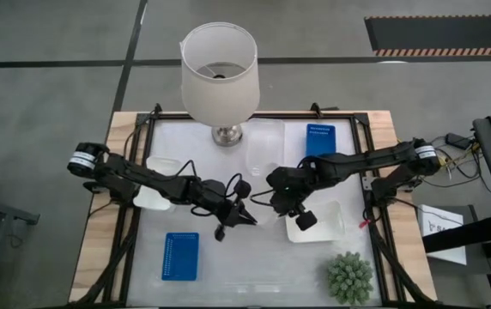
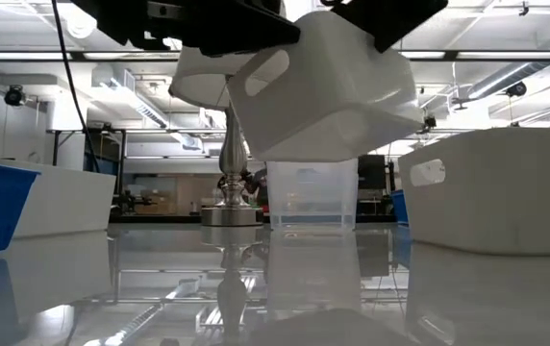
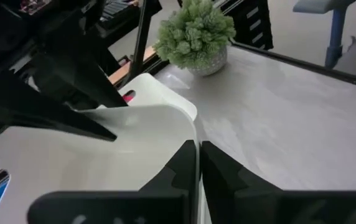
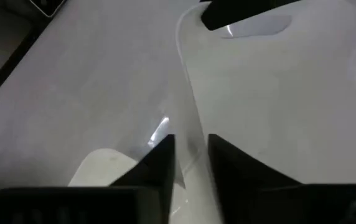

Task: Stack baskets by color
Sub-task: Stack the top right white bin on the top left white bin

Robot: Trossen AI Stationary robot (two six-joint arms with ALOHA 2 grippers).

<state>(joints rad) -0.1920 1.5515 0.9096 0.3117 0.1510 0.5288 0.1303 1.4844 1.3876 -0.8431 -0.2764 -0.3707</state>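
- The left pincer sits near the middle of the worktop, its dark fingers clenched on the wall of a white basket that hangs tilted above the surface in the low view.
- The right pincer is just beside it, at the same raised white basket; its fingers stand a little apart with the basket's thin wall between them, and whether they grip it I cannot tell.
- A second white basket lies flat on the worktop under the right arm, toward the right edge and near the spiky green plant in the near right corner.
- Another white basket rests by the left edge, partly under the left arm.
- One blue basket lies toward the near left corner; another blue basket lies near the far edge, right of centre.
- A clear basket stands between the far blue basket and the lamp, whose white shade and metal foot are at the middle of the far edge.
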